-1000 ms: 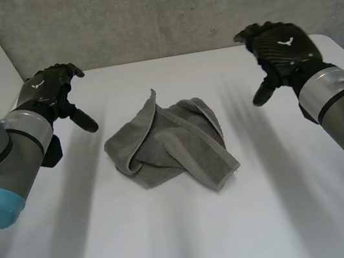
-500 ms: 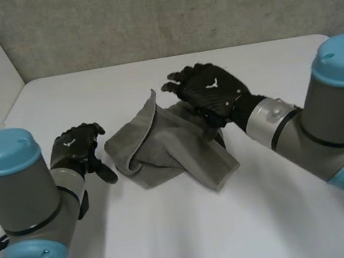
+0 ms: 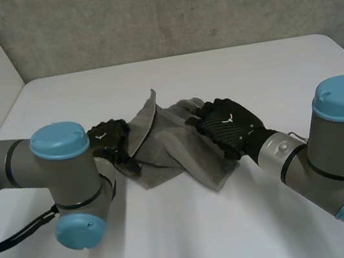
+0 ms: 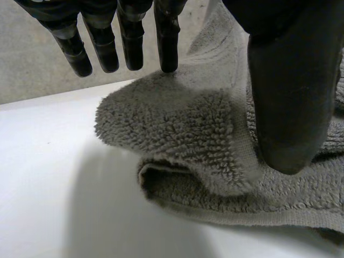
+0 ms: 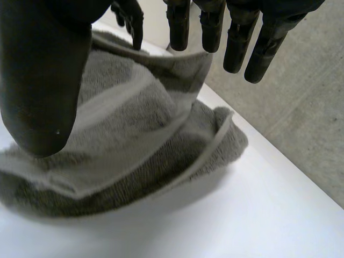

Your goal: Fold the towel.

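A crumpled grey towel [image 3: 170, 150] lies in the middle of the white table [image 3: 176, 239], with one corner sticking up at its far side. My left hand [image 3: 109, 139] is at the towel's left edge. In the left wrist view its fingers [image 4: 129, 40] hang straight over the rolled edge of the towel [image 4: 183, 134] and its thumb reaches across the cloth, open. My right hand [image 3: 227, 127] hovers over the towel's right part. There its straight fingers [image 5: 236, 37] and thumb stand spread above a raised fold of the towel [image 5: 134, 140], open.
A grey wall runs behind the table's far edge. Both arms, with their light-blue caps [image 3: 59, 141], lie low over the front of the table on either side of the towel.
Both arms have swung in from the table's sides and dropped low. The left hand has come to the towel's left edge, the right hand over its right part. The towel has not moved.
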Motion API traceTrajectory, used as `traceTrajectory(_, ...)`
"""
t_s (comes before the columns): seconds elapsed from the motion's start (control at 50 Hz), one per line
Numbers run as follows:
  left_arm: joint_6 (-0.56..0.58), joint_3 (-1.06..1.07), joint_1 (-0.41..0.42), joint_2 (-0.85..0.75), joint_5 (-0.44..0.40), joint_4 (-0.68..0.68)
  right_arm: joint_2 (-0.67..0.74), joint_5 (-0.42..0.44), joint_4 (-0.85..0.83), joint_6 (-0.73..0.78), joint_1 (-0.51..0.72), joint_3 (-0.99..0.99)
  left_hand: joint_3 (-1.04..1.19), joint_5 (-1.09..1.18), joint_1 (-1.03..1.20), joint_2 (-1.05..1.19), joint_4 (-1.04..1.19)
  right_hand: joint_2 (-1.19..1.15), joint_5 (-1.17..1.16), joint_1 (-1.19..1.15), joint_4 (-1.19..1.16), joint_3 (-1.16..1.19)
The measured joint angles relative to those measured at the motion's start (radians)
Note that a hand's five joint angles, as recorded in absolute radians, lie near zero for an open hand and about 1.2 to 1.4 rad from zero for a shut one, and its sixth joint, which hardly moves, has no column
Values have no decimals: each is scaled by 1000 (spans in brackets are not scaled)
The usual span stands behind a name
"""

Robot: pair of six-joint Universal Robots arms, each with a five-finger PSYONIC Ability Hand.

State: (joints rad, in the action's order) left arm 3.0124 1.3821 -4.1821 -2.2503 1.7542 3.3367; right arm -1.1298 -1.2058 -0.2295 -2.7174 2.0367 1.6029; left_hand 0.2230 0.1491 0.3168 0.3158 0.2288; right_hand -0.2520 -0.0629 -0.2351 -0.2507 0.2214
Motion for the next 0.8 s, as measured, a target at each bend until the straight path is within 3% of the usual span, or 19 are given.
traceTrajectory(0.14,9,-40,10,-41,1,22,12,-43,-2,51,-1,-3,0,240,251,253,0,0,0,0,0,0)
traceTrajectory(0.22,14,-61,12,-67,4,68,10,-55,-2,58,-1,-5,0,574,573,585,0,0,0,0,0,0)
traceTrajectory(0.26,18,-68,12,-82,5,110,8,-57,-1,57,-2,-6,0,872,882,900,0,0,0,0,0,0)
traceTrajectory(0.28,22,-71,11,-88,5,136,7,-57,-1,56,-3,-6,0,958,933,973,0,0,0,0,0,0)
traceTrajectory(0.58,114,-62,58,16,-16,289,-47,-91,3,40,-90,-55,0,974,934,986,0,0,0,0,0,0)
traceTrajectory(0.8,125,-142,229,49,-200,324,-191,-114,16,-72,-306,-133,0,974,934,990,0,0,0,0,0,0)
